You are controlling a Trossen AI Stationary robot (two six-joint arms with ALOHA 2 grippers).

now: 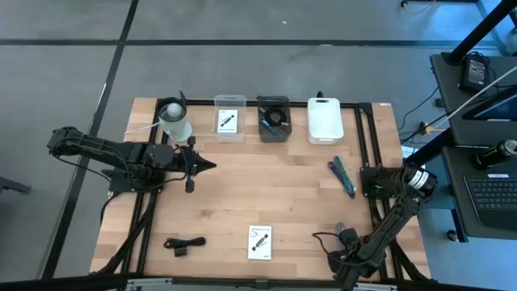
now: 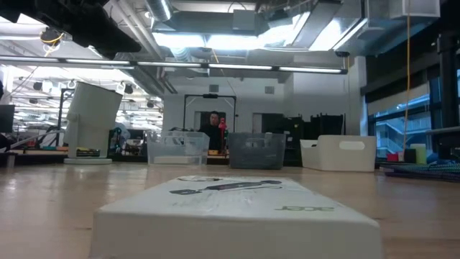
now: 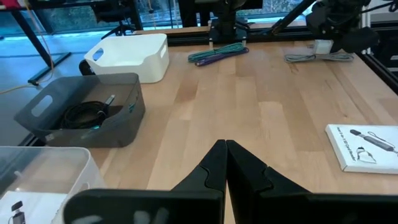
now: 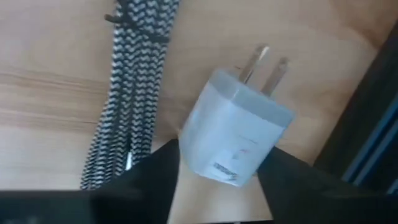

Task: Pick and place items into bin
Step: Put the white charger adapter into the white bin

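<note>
1. White plug adapter (image 4: 239,121), prongs outward, between the fingers of the right gripper (image 1: 343,257) at the table's near right corner; both fingers flank its body, apparently closing on it, though a firm hold cannot be confirmed; the braided grey cable (image 4: 134,81) lies just beside it.
2. Advice: seat both fingers squarely on the adapter's flat sides before lifting, and raise slowly, since the cable may trail or snag.
3. Left gripper (image 3: 225,163), fingers pressed together and holding nothing, waits over the table's left half.
4. Containers along the far edge: clear bin (image 1: 229,118) holding a printed card; grey bin (image 1: 273,120) holding a coiled black cable; white bin (image 1: 325,120), contents not discernible.
5. Unplaced: white card (image 1: 259,242), black cable (image 1: 184,244), teal and purple cables (image 1: 342,175).
</note>
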